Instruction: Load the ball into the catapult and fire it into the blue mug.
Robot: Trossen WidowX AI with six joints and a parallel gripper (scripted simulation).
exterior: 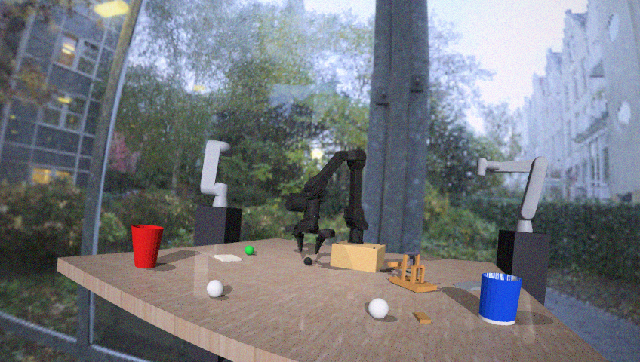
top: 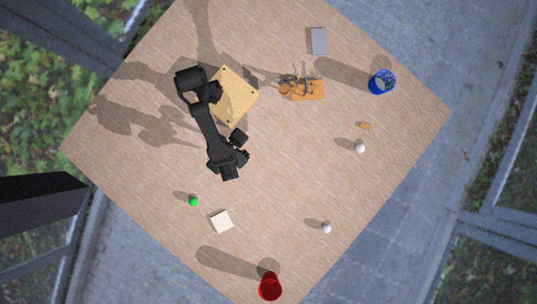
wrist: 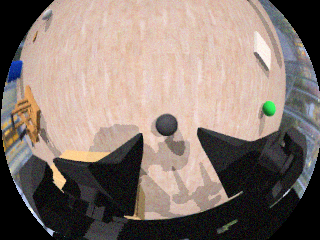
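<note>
The table point(top: 278, 180) point(exterior: 287, 314) point(wrist: 160, 60) is carrying everything the arm is working among. The black arm point(top: 211, 128) point(exterior: 330, 168) is rising from a pale wooden block point(top: 240, 94) point(exterior: 357, 258) point(wrist: 85, 155), bending high at its elbow and sloping down along its forearm, while its wrist is pointing the gripper point(top: 226, 152) point(exterior: 309, 252) point(wrist: 171, 134) down at the table. The gripper's fingers are standing apart, holding nothing, their tips hanging just above the table. The red mug point(top: 270, 289) point(exterior: 146, 246) is standing upright near a table edge. The blue mug point(top: 377, 87) point(exterior: 500, 298) point(wrist: 15, 71) is also standing upright, well apart from the arm. Between the wooden block and the blue mug, the orange catapult point(top: 316, 92) point(exterior: 415, 286) point(wrist: 32, 112) is sitting upright on its flat base. Smaller still, the green ball point(top: 193, 201) point(exterior: 249, 250) point(wrist: 269, 108) is resting off to one side of the gripper. The black ball point(exterior: 307, 261) point(wrist: 167, 124) is lying on the table near the fingertips, outside the catapult; the arm is hiding it from above.
</note>
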